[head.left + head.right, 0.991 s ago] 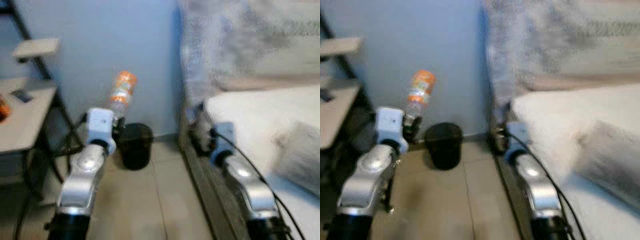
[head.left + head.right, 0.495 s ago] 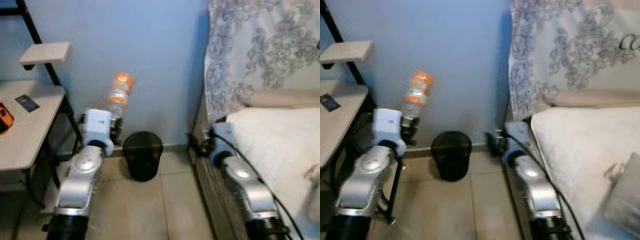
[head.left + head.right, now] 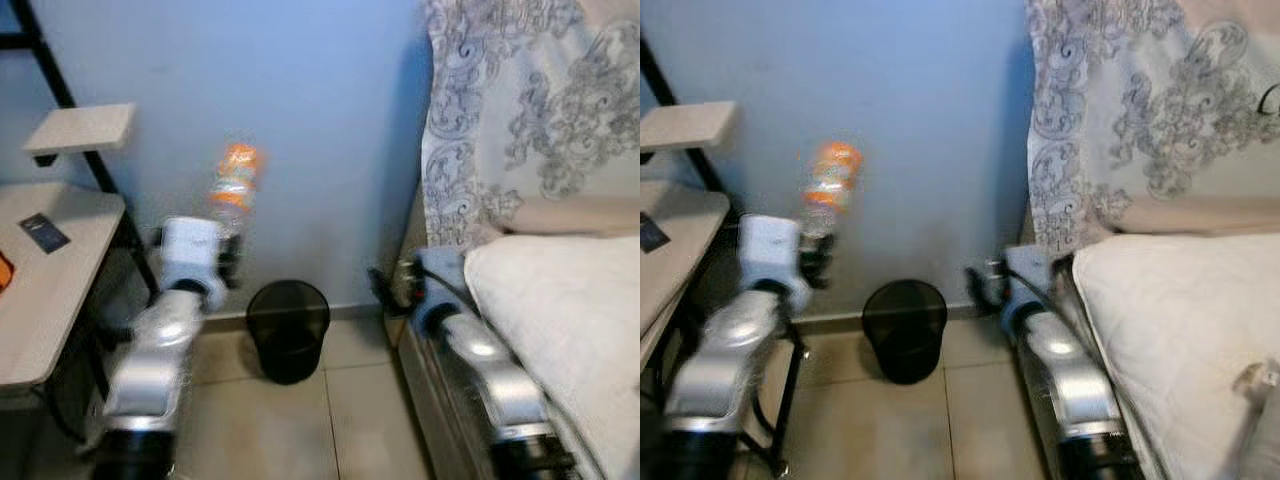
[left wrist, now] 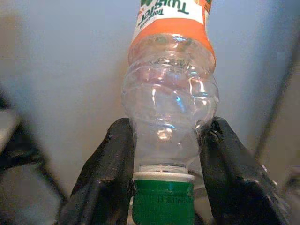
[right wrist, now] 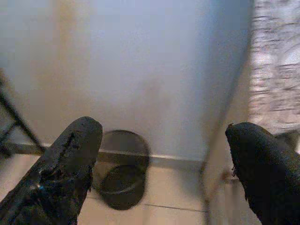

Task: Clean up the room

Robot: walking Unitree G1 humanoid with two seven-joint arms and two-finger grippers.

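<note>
An empty clear plastic bottle (image 3: 232, 190) with an orange label and a green cap (image 4: 162, 201) is held up in front of the blue wall. My left gripper (image 4: 164, 159) is shut on the bottle's neck end, the bottle's base pointing away from it. A black mesh wastebasket (image 3: 288, 329) stands on the tiled floor against the wall, below and to the right of the bottle. My right gripper (image 5: 161, 164) is open and empty, held near the bed's corner and facing the wastebasket (image 5: 119, 168).
A white desk (image 3: 45, 275) on a black frame with a small shelf (image 3: 80, 127) is at the left. A bed (image 3: 1180, 320) with a patterned cover hanging behind it is at the right. The tiled floor (image 3: 300, 430) runs between them.
The view has swung and steadied, so the wastebasket sits closer to the middle between the arms. The bottle stays gripped in my left gripper, now blurred by motion.
</note>
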